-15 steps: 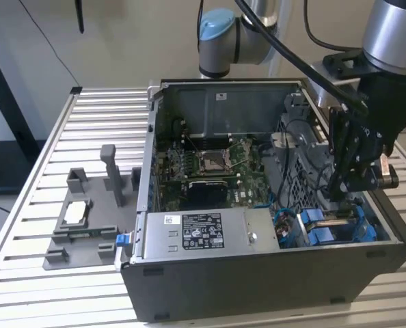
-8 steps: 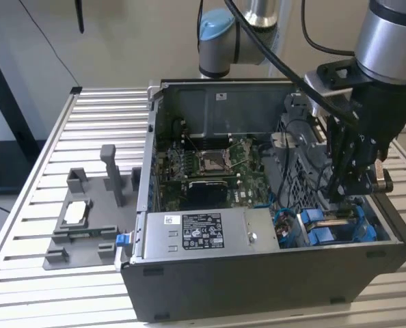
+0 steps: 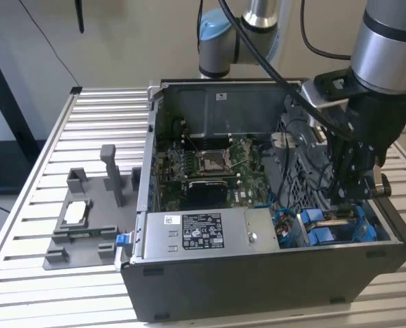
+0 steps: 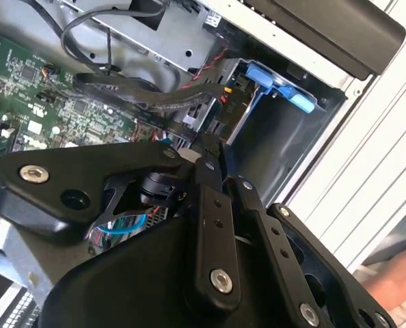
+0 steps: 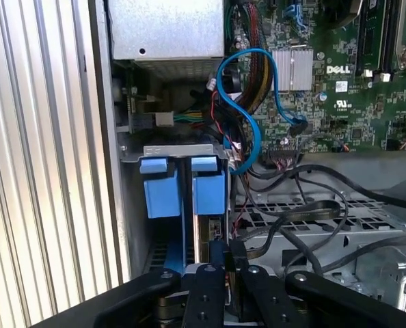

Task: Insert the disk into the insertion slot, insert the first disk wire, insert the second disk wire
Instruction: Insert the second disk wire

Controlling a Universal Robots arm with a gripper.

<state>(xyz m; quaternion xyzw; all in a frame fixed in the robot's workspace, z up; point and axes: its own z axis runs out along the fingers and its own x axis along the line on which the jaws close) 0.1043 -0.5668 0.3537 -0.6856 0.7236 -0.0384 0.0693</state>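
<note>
An open computer case (image 3: pixel 258 273) sits on a slatted metal desk (image 3: pixel 25 205) beside a pale wall. Inside lie a green motherboard (image 3: pixel 217 171), a grey power-supply box (image 3: pixel 203 232) and loose cables. The disk (image 5: pixel 204 239) stands on edge in the insertion slot (image 5: pixel 179 154), between blue fittings, at a case corner. The claw (image 5: pixel 220 253) reaches down over it, fingers together, pinching a disk wire's plug at the disk's connector side.
</note>
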